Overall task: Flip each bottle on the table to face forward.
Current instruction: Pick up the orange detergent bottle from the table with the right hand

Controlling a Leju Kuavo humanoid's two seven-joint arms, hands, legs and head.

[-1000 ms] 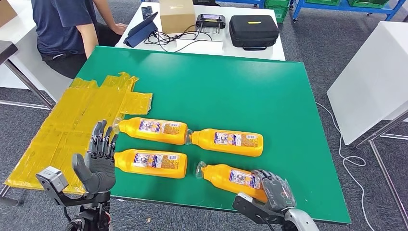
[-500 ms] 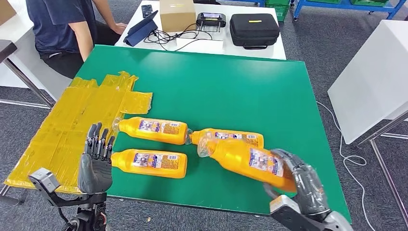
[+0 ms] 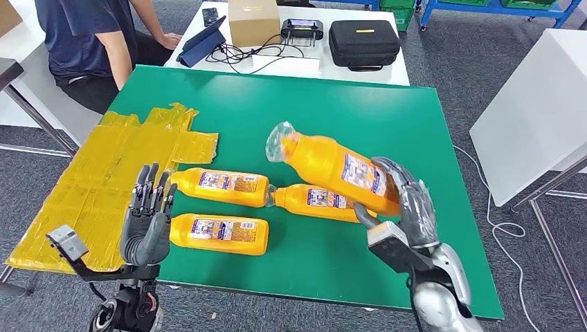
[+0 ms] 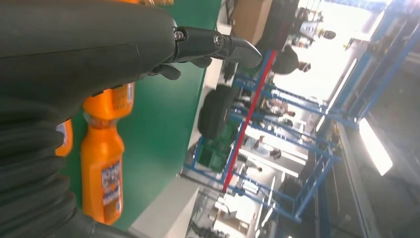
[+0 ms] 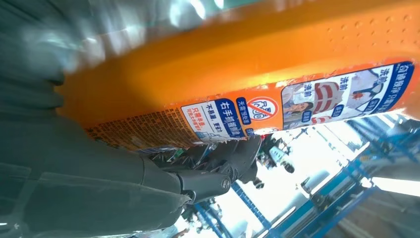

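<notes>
Here we saw the right hand (image 3: 405,200) gripping one orange bottle (image 3: 332,166) aloft above the green table (image 3: 387,124), cap tilted up-left; three orange bottles (image 3: 220,234) lay flat below. Left hand (image 3: 147,225) hovered empty, fingers spread.

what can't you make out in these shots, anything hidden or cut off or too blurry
- Head view: the base of the lifted bottle is covered by the right hand gripping it.
- Head view: part of the bottle behind it, still on the table, is hidden by the lifted one.
- Head view: label text is too small to read.
- Left wrist view: the left hand covers much of the nearest bottles.
- Right wrist view: the bottle's clear neck end is out of frame.
</notes>
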